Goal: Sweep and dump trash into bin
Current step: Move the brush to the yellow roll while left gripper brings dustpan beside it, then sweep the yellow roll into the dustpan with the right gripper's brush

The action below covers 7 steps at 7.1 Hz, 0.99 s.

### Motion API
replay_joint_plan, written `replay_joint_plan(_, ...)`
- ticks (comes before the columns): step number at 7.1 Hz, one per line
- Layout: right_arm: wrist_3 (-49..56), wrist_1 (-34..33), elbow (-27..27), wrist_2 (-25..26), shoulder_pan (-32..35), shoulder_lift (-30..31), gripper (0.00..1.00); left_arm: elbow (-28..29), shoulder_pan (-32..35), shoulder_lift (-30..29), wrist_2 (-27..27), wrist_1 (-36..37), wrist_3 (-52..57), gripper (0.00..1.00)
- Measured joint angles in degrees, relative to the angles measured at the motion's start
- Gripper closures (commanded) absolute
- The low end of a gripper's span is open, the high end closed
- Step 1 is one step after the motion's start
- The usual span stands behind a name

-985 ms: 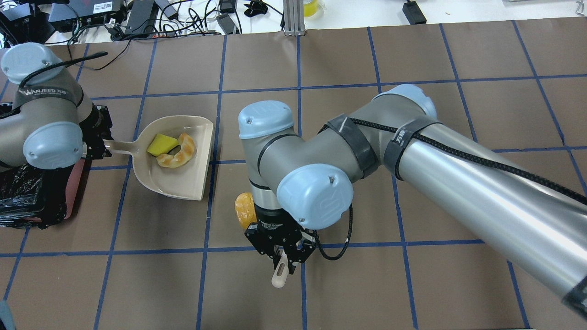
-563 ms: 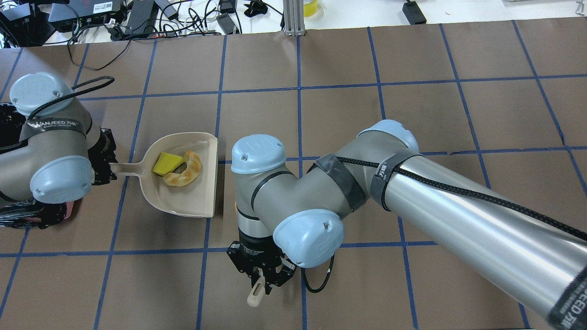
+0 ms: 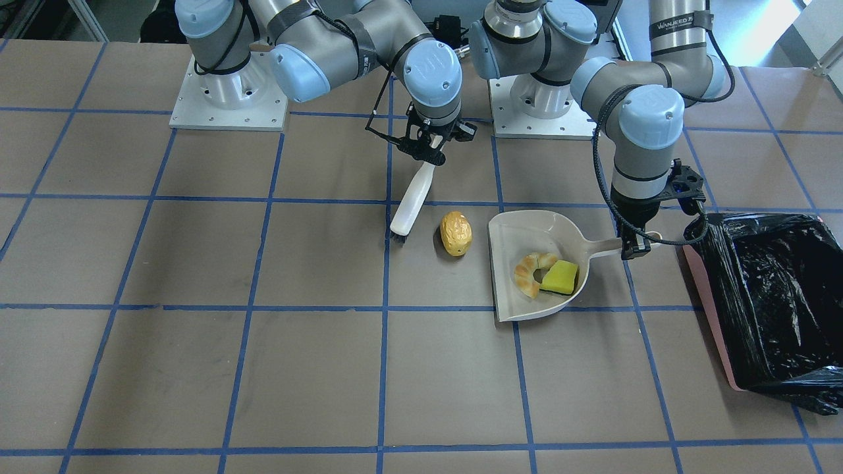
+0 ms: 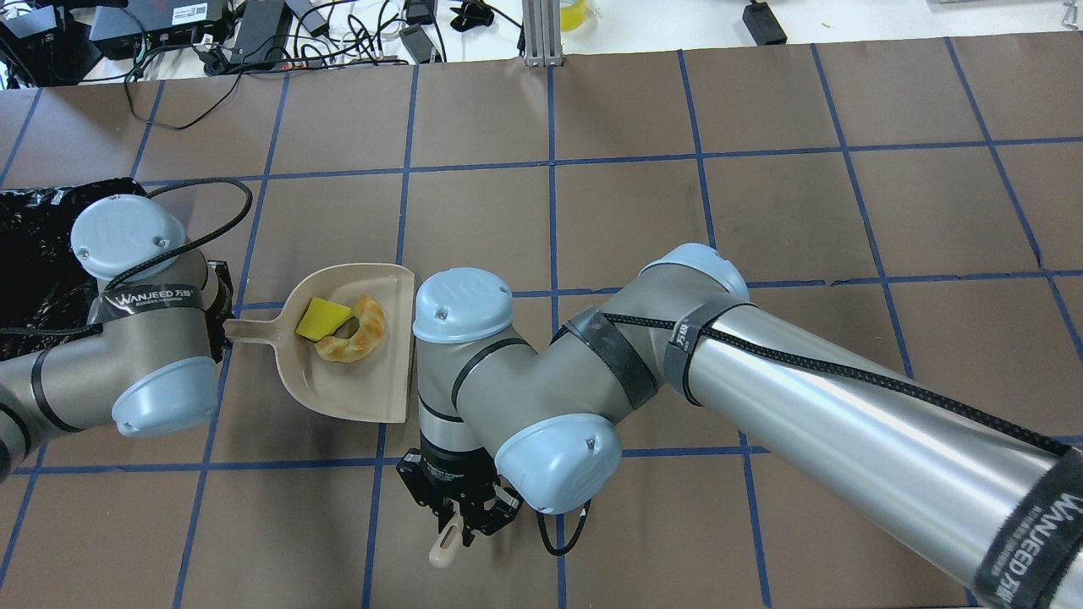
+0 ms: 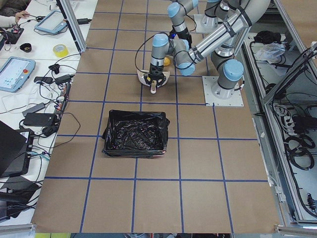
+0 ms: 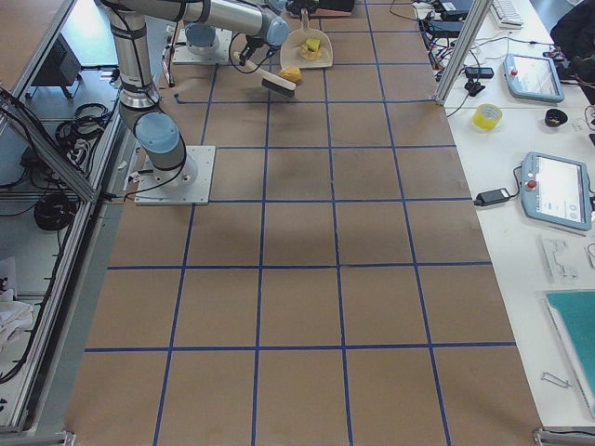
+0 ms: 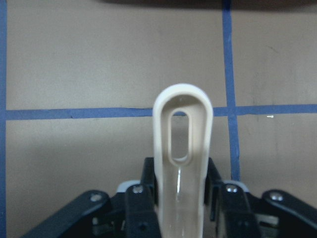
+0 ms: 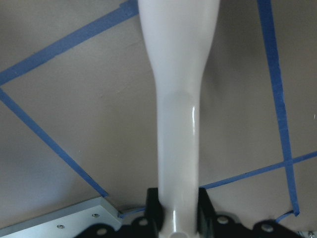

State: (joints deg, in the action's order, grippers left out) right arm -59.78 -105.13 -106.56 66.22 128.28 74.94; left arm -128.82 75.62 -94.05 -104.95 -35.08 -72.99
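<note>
The beige dustpan [image 3: 508,263] lies flat on the table and holds the tan bread crescent [image 3: 529,272] and the yellow sponge [image 3: 560,277]; both also show in the overhead view, bread [image 4: 360,331] and sponge [image 4: 321,319]. My left gripper [image 3: 635,249] is shut on the dustpan's handle [image 7: 182,148]. The potato-like lump [image 3: 456,233] lies on the table just outside the pan's open edge; the overhead view hides it under my right arm. My right gripper [image 3: 428,157] is shut on the white brush [image 3: 411,201], whose bristles hang just above the table beside the lump.
The pink bin with its black bag [image 3: 764,296] stands past the dustpan's handle end, on my left side; it also shows in the overhead view [image 4: 42,245]. Both arm bases are bolted on near the robot's table edge. Cables and devices lie beyond the far edge.
My left arm has carried the dustpan to the right and nearer, uncovering the bin. My right arm has shifted the brush left and nearer, and now hides the lump from above.
</note>
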Motion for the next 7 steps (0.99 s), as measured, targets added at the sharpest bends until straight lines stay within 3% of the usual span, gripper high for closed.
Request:
replay_joint_plan(3, 0.1, -2.1, 0.2, 0.1, 0.0, -1.0, 0.91, -0.7, 1.6, -0.9, -0.9, 0.5, -0.6, 1.0)
replay_joint_plan(7, 0.5, -13.7, 0.4, -2.8, 0.0, -4.6, 0.92, -0.5, 1.8, -1.9, -0.9, 0.5, -0.7, 1.0)
